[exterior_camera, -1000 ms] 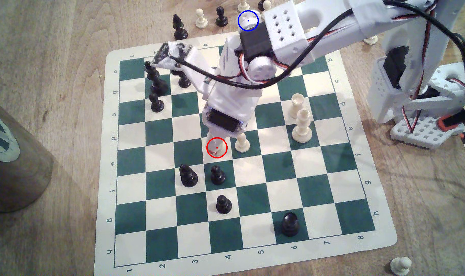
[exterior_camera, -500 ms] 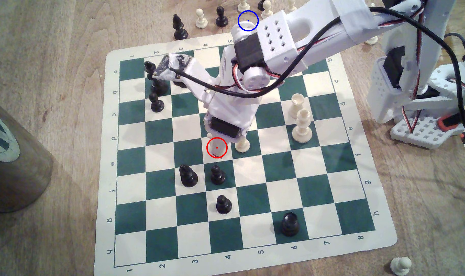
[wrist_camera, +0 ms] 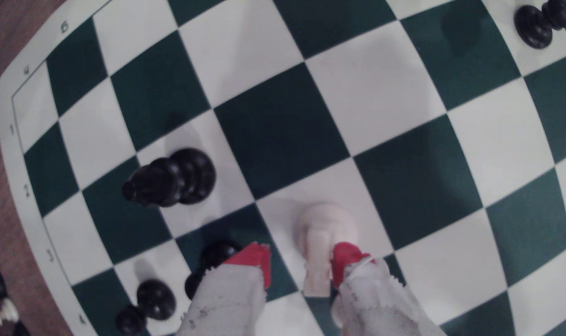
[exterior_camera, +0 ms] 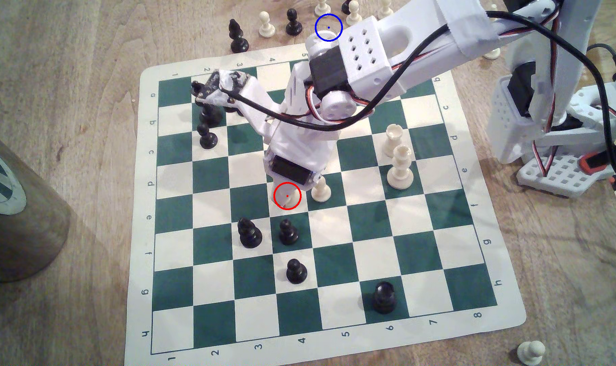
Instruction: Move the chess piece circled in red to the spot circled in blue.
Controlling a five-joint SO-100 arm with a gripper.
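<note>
Claw (wrist_camera: 301,261) sits low over the cream knight (wrist_camera: 323,239), red-tipped fingers (wrist_camera: 254,261) spread to either side of it. Compared with a second ago, I see the wrist has dropped and swung a little toward the exterior view's left, so the tips have come down to the piece instead of hanging above it. I read this as the approach ending and the grasp about to begin.

In the wrist view one red tip touches, or very nearly touches, the knight's side; the other stands clearly apart from it, over the neighbouring dark square. Jaws are roughly half open and nothing is pinched yet. The knight stands upright on its white square inside the red ring (exterior_camera: 287,196), on the chessboard (exterior_camera: 475,316).

A cream pawn (exterior_camera: 321,191) stands just beside the claw on the exterior view's right; two black pieces (exterior_camera: 288,232) sit one row nearer the camera. The far finger has room to close.

The blue ring (exterior_camera: 328,27) lies off the board on the table (exterior_camera: 70,88), partly overlapped by the arm's joint.
</note>
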